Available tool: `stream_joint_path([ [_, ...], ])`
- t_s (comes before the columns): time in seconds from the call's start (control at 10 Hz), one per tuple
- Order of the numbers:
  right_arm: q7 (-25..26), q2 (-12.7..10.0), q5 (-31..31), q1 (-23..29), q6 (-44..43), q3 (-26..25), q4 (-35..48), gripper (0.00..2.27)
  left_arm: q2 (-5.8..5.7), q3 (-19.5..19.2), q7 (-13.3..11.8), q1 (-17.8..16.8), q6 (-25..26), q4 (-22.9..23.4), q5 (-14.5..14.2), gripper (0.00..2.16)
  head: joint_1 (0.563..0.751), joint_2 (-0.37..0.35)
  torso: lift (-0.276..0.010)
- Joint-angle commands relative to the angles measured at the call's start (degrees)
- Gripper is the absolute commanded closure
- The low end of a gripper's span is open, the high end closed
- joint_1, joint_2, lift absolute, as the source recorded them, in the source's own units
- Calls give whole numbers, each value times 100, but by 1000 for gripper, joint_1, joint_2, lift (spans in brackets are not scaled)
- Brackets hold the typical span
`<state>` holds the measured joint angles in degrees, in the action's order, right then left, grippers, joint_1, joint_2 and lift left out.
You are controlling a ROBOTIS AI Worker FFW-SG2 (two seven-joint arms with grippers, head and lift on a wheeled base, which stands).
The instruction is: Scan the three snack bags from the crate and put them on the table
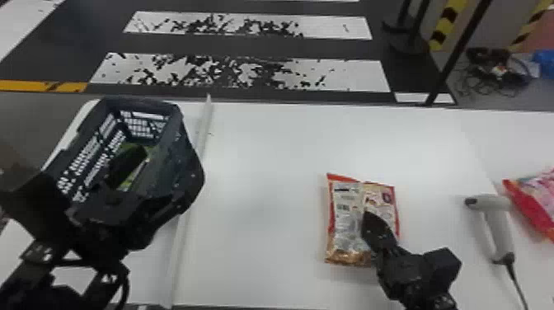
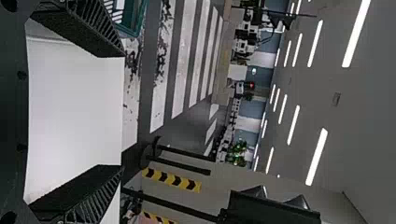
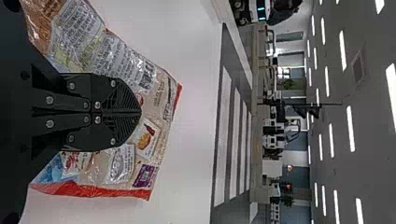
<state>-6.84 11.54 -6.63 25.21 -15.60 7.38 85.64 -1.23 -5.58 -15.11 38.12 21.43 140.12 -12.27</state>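
In front of me lies the white table (image 1: pixel 259 173), the largest thing here; with 12 o'clock straight ahead, a pale strip (image 1: pixel 176 255) crosses its left part. At 9 o'clock stands the dark slotted crate (image 1: pixel 187 173), something green (image 1: pixel 153 150) in it, too hidden for me to name. At 4 o'clock the red-edged snack bag (image 1: pixel 344 222) lies on the table, its printed, partly clear side up. Out at 3 o'clock, cut off by the head view's edge, is the pink-and-red snack bag (image 1: pixel 536 204).

My left gripper (image 1: pixel 123 202) shows over the near part of the crate, its jaws wide apart with nothing between them. My right gripper (image 1: pixel 371 224) is over the red-edged snack bag, pointing toward 11 o'clock. In its own wrist view, I see the right gripper (image 3: pixel 138 112) with its jaws pressed together in front of the bag; whether they touch the film or pinch a fold, I cannot tell.

Smallest is the grey handheld scanner (image 1: pixel 497 231), on the table between the two bags, its cable (image 1: pixel 517 282) running toward 5 o'clock.
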Motion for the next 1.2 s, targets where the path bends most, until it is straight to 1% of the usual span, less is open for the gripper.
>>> stream_joint_path([
  [0.0,16,85,74,-16,-395,0,-259,2243,0,-4,-9,2,-20,-2,-3,9,695,-1,-94],
  [0.1,51,190,65,-16,-536,-44,-303,2243,0,-4,-36,11,-38,7,-3,9,695,-5,-94],
  [0.4,25,498,21,-7,-764,-219,-338,2243,0,-57,-62,55,-91,33,-3,9,695,-46,-94],
  [0.5,8,568,21,19,-923,-263,-417,2243,0,-66,-71,55,-91,33,-12,9,695,-62,-94],
  [0.6,-45,603,-234,168,-1538,-334,-417,2243,0,-66,-71,55,-91,33,-12,9,695,-75,-94],
  [0.7,-72,630,-480,529,-1819,-474,146,2243,9,-75,-71,37,-108,33,-12,9,695,-81,-94],
  [0.8,-98,630,-612,872,-1590,-720,919,2236,9,-66,-71,29,-108,42,-12,9,695,-92,-94],
  [0.9,-98,621,-902,1012,-940,-1054,1534,1997,18,-57,-71,20,-108,42,-38,9,695,-100,-94],
  [1.0,-98,612,-1007,1039,-659,-1309,1772,1058,9,-66,-71,11,-108,24,-56,9,695,-121,-94],
  [1.1,-98,586,-1139,1039,-378,-1573,1886,-1,9,-101,-62,2,-108,7,-100,9,695,-149,-94],
])
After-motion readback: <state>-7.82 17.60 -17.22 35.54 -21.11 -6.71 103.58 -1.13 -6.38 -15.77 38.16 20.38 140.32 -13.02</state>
